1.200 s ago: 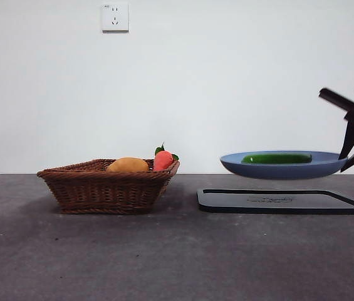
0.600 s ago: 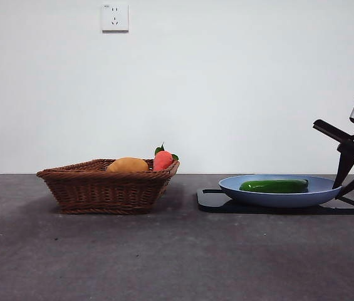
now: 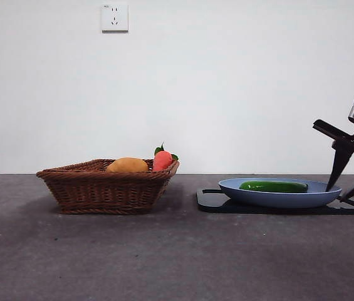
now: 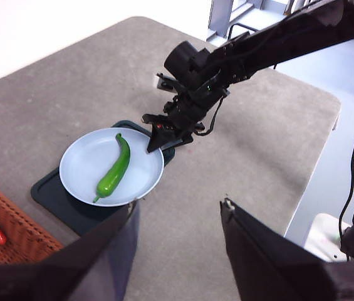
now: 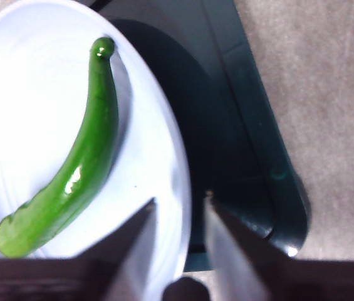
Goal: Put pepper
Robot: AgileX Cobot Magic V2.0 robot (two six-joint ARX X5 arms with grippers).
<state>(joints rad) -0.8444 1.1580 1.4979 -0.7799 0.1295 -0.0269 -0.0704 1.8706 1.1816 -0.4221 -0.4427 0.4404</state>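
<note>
- The pepper (image 3: pixel 273 186) lies flat in the blue plate (image 3: pixel 252 196), as you see.
- The plate sits on the black tray (image 3: pixel 209 202) on the tabletop (image 3: pixel 164 257).
- Your right pincer (image 3: pixel 351 180) is spread around the plate's rim.
- Your left pincer (image 4: pixel 177 213) is high above, also spread, holding nothing.
- The wicker basket (image 3: pixel 104 188) stands well apart.

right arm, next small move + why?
Probably back the right gripper up and away from the blue plate. Its jaws straddle the rim with a gap showing, the plate sits on the black tray, and the pepper lies in it, so the placing looks done.
</note>
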